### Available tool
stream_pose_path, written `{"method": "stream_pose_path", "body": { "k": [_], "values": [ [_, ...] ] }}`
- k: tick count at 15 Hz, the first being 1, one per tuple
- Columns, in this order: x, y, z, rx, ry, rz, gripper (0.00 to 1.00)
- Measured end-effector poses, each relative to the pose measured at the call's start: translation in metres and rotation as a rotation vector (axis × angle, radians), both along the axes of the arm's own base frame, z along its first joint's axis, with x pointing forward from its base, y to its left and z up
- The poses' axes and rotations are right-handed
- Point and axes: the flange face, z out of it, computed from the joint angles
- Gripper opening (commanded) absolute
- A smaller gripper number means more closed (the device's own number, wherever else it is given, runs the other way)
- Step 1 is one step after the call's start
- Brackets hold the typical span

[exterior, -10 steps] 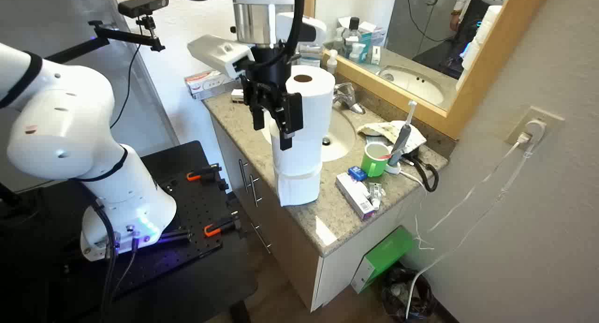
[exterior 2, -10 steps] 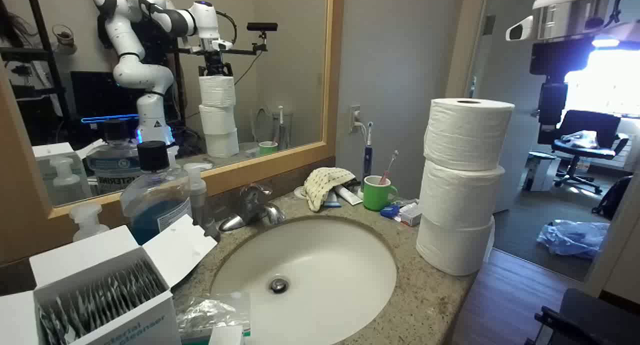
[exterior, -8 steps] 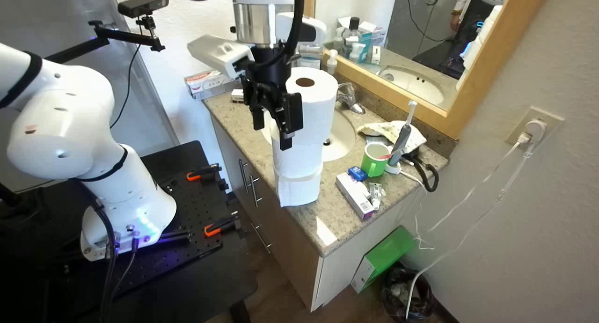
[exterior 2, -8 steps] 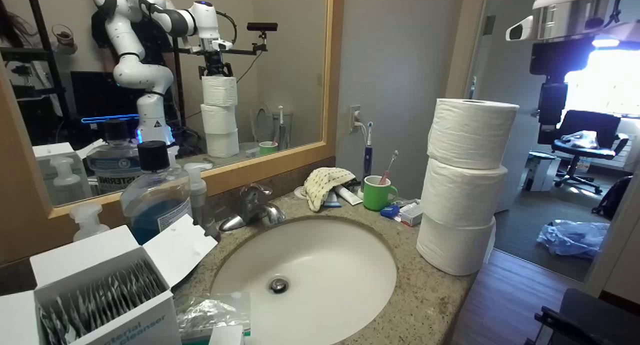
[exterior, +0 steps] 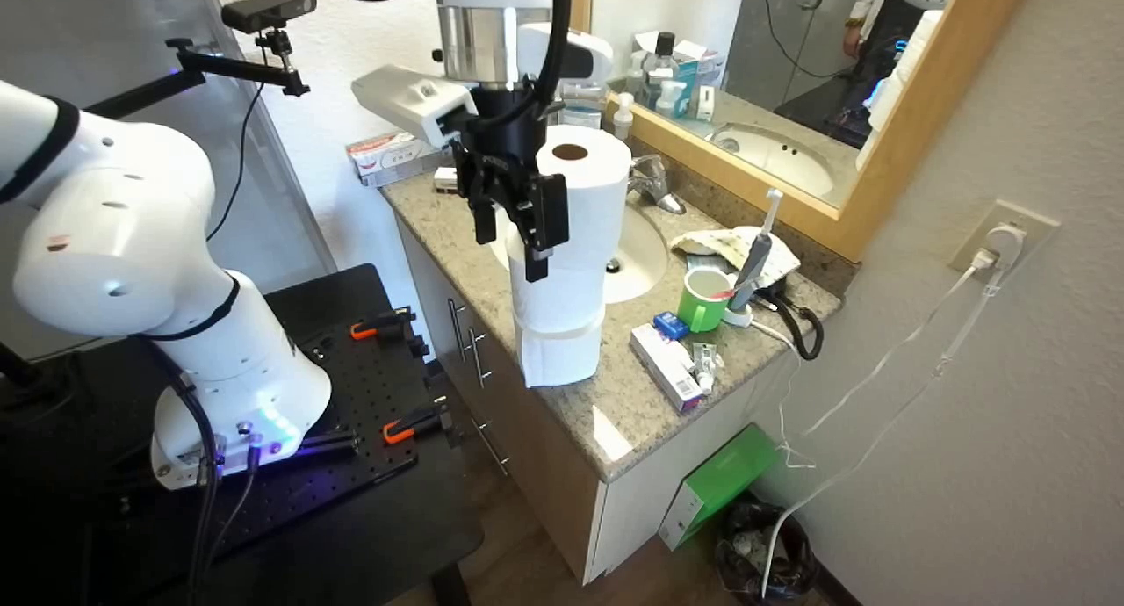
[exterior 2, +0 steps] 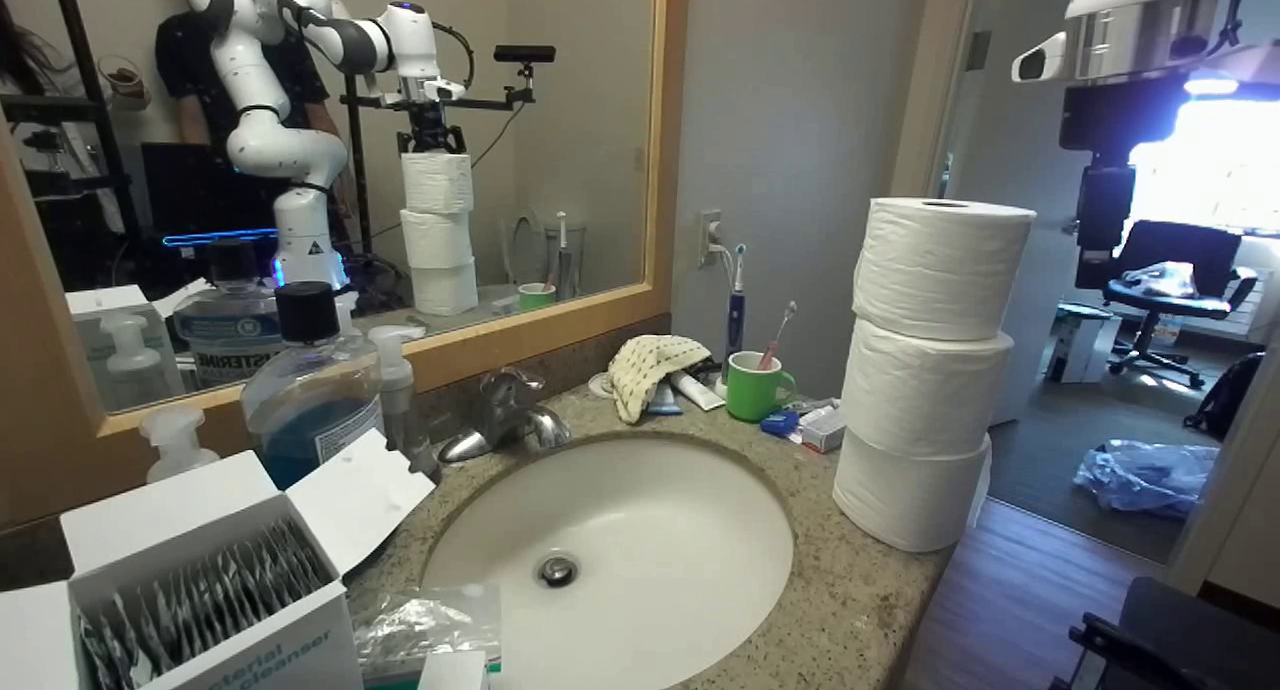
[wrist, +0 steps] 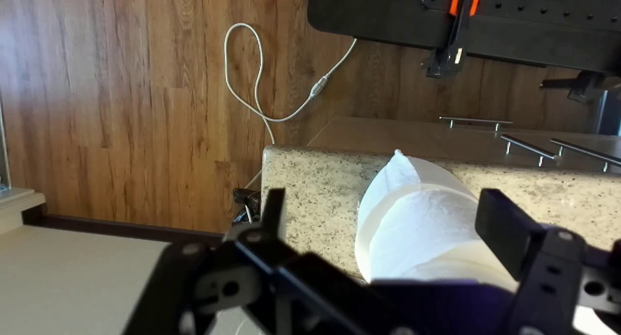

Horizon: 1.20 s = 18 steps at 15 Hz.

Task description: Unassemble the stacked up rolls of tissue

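Rolls of tissue (exterior 2: 925,390): stood three high, one upon another, on the worktop (exterior 2: 830,590), near its edge
Pincer (wrist: 383,211): hung beside the rolls, jaws wide apart
Sink (exterior 2: 680,500): lay just beside the rolls
Green mug (exterior 2: 752,390): stood near the sink

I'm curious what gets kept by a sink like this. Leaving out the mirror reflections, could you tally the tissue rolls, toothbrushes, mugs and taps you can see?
Tissue rolls: 3
Toothbrushes: 2
Mug: 1
Tap: 1
Total: 7
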Motion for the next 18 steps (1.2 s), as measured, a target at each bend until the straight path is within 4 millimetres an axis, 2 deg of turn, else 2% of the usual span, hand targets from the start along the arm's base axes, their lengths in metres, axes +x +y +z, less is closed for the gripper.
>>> {"method": "stream_pose_path", "body": {
  "k": [5, 8, 11, 14, 16, 18],
  "values": [
    [0.000, 0.000, 0.000, 0.000, -0.001, -0.001, 1.00],
    [-0.010, -0.006, 0.015, -0.015, -0.035, -0.023, 1.00],
    [-0.047, -0.019, 0.057, -0.033, -0.108, -0.086, 1.00],
    [-0.087, -0.020, 0.116, -0.049, -0.227, -0.120, 1.00],
    [-0.099, -0.010, 0.154, -0.058, -0.311, -0.097, 1.00],
    [-0.094, 0.007, 0.191, -0.053, -0.383, -0.037, 1.00]
  ]
}}
